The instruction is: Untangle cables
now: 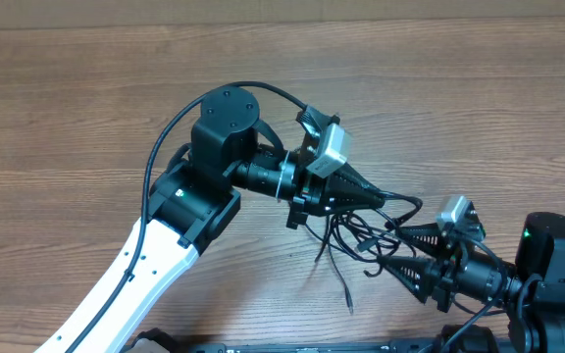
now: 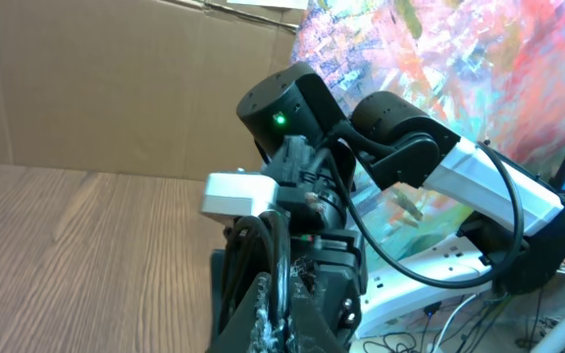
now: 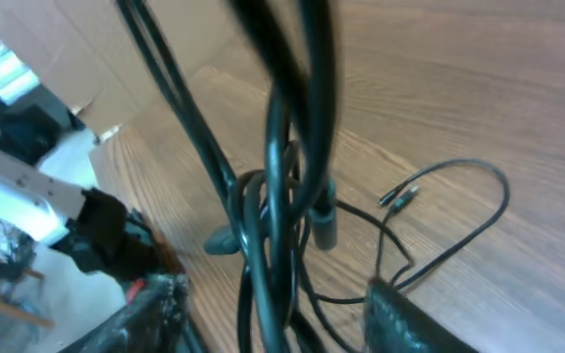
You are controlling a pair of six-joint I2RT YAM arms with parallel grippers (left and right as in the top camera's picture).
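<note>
Cables [image 1: 356,240] hang in one knotted bunch well above the desk [image 1: 86,108], toward its lower right corner as the overhead view shows it. One loose strand trails on the wood toward the lower edge. The left claw [image 1: 383,199] is clenched on the top of the bunch. Its wrist view shows black loops draped over its tip, and the pinch point is hidden. The right claw [image 1: 402,253] stands released, a finger [image 3: 155,309] on each side of the strands. Both fingers are blurred and cut off by the frame, so whether they touch the strands cannot be told. The number of cords in the knot cannot be made out. A silver-tipped plug [image 3: 400,196] lies on the desk beyond.
</note>
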